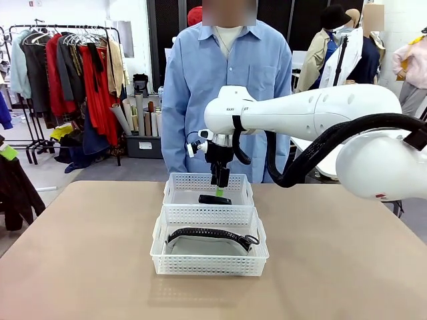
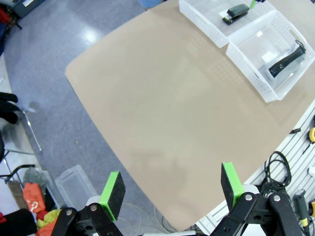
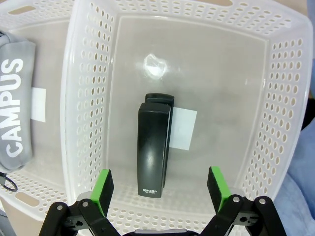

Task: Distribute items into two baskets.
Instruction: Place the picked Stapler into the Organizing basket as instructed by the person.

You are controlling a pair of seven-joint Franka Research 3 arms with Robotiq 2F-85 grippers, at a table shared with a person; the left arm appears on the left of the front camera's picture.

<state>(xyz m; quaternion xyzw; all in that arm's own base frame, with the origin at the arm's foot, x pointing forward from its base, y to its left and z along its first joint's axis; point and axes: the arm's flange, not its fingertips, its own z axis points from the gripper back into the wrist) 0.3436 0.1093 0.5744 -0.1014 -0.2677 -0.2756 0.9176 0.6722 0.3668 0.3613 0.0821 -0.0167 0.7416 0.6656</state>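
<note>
- My right gripper (image 3: 158,189) hangs over the far basket (image 1: 175,187) with its jaws spread wide and nothing between them; the stapler (image 3: 154,145) lies flat on the basket floor directly below, apart from both pads.
- In the front view the same gripper (image 1: 219,179) sits low, just above the far basket's rim. My worry: if I swing away sideways before lifting, a finger could catch the lattice wall and drag that basket.
- The two baskets touch wall to wall, so I judge a shove on the far one would push the near basket (image 1: 159,255) toward my edge of the table (image 1: 80,267).
- If I drop lower, the pads could strike the stapler and skid it across the smooth floor.
- My left gripper (image 2: 171,191) is also wide open and empty, held high off the table's left side, well apart from both baskets; I see little risk there unless it sweeps in across the right arm.
- The pouch (image 1: 208,243) lies in the near basket, its strap near the right wall; a low pass could snag it.
- A person (image 1: 227,80) stands just beyond the far basket, so I'd avoid reaching farther out.
- Count: two baskets, one stapler, one pouch, two grippers, one item per basket.
</note>
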